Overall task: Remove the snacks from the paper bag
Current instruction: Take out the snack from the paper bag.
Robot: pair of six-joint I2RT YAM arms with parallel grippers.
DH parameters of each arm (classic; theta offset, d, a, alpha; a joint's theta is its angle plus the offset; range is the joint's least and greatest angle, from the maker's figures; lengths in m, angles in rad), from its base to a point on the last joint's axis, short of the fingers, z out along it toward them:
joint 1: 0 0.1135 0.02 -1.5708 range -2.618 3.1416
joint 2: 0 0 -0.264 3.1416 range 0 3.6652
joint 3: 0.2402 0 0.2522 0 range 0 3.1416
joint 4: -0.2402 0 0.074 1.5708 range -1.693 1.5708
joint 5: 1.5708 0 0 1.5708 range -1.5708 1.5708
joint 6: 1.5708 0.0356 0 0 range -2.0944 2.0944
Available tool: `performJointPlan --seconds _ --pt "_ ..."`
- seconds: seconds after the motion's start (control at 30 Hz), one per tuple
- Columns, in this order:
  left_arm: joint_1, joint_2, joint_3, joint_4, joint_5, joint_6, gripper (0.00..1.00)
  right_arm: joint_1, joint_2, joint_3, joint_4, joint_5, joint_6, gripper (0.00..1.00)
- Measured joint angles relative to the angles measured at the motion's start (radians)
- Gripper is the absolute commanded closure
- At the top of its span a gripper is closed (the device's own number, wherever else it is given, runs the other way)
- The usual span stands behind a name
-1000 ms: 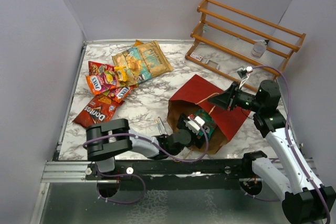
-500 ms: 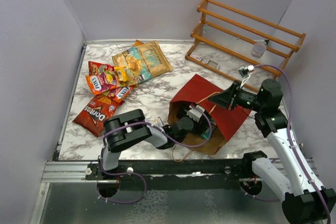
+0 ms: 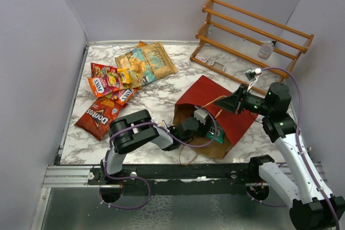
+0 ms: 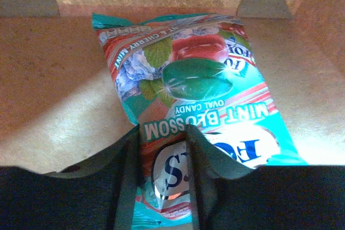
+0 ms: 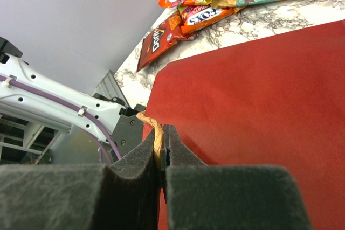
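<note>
The paper bag [image 3: 207, 91] lies on its side, red outside, its mouth facing the arms. My left gripper [image 3: 204, 124] reaches into that mouth. In the left wrist view its fingers [image 4: 127, 157] pinch the near end of a teal mint candy packet [image 4: 197, 74] lying on the bag's brown floor [image 4: 59, 79]. My right gripper [image 5: 161, 133] is shut on the bag's twisted string handle [image 5: 153, 125] above the red side [image 5: 259, 90]. Other snacks lie at the table's left: a red Doritos bag [image 3: 98, 117], small packets [image 3: 110, 82] and a tan-and-teal bag [image 3: 146, 62].
A wooden slatted rack [image 3: 253, 36] stands at the back right. Two marker pens [image 3: 165, 129] lie on the marble table just left of the bag's mouth. Grey walls close in the left, back and right sides.
</note>
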Motion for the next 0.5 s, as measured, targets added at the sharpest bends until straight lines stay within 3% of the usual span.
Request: performJointPlan --seconds 0.2,0.5 --pt "0.0 -0.055 -0.05 -0.011 0.03 -0.049 1.0 0.0 -0.012 0.0 0.0 0.01 0.0 0.99" --pt "-0.002 -0.172 -0.104 -0.107 0.064 -0.079 1.0 0.0 -0.017 0.0 -0.013 0.017 -0.006 0.99"
